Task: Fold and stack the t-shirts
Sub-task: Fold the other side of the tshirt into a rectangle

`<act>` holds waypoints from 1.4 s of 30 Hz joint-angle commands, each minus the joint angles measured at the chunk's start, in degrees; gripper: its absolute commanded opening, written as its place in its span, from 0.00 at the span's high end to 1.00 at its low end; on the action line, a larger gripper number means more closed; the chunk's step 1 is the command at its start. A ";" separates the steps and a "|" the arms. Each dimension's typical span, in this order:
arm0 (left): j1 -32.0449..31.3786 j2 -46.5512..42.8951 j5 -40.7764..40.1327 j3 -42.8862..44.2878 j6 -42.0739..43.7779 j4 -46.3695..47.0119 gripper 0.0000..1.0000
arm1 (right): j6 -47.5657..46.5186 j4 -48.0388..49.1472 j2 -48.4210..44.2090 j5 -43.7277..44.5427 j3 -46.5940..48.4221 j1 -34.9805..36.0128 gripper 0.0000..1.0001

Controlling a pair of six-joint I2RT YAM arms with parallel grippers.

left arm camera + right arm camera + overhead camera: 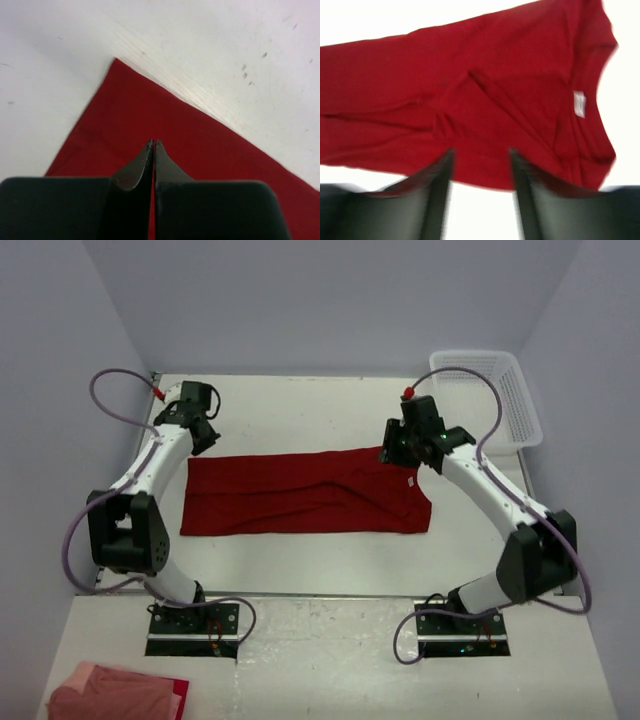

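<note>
Roughly, red tee (300,495) lies btwn L gripper (154,144), R gripper (481,151)

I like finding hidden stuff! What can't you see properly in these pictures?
Right wrist view: blurred, so the white neck label on the red t-shirt cannot be read.
Left wrist view: the shut left hand and the frame edges leave only one corner of the t-shirt showing.
Top view: the pink and red cloth pile is cut off by the bottom edge; how many pieces, cannot tell.
</note>
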 commanded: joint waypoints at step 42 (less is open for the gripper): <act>-0.92 14.15 16.36 -1.35 6.34 6.35 1.00 | -7.07 5.87 35.54 -21.49 16.81 -2.75 0.62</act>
